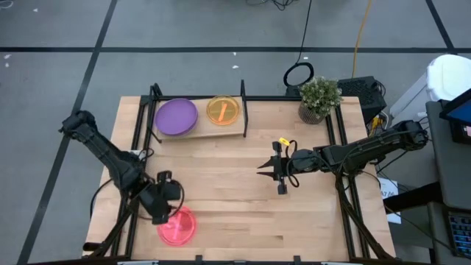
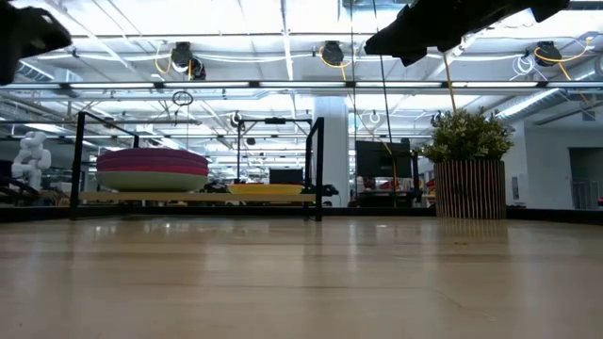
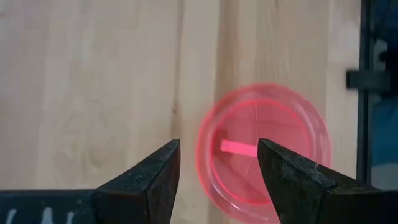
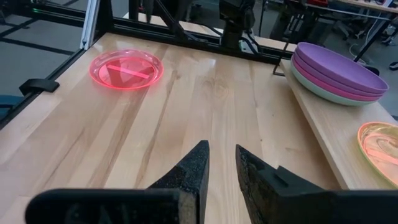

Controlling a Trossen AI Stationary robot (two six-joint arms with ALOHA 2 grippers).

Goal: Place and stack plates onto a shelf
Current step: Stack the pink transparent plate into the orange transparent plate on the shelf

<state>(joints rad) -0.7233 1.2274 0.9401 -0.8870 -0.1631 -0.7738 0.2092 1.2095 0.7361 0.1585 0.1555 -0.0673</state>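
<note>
Plates are seen in three places. A translucent pink-red plate (image 1: 177, 226) lies flat and right side up on the table (image 1: 243, 184), near its front edge on the left arm's side; being round, it has no long axis, but a bright pink streak across its floor is seen. On the shelf (image 1: 235, 131), at the far side of the table, a stack of larger opaque plates (image 1: 176, 116) is set at the left end, topped by a purple one, with magenta and a pale mint-green rim visible beneath in the right wrist view. Beside it, apart from the stack, a translucent orange plate (image 1: 222, 109) is laid flat on the shelf board.

The left gripper (image 1: 163, 208) is held over the far rim of the pink-red plate, its fingers (image 3: 149, 180) spread wide with nothing between them; in its wrist view the plate is seen through the gap and under one finger. There is no contact with the plate.

The right gripper (image 1: 274, 171) is held above the middle of the table, well apart from every plate, its fingers (image 4: 189, 171) drawn close with a narrow gap and nothing gripped.

A potted plant (image 1: 319, 98) stands at the far right corner.
</note>
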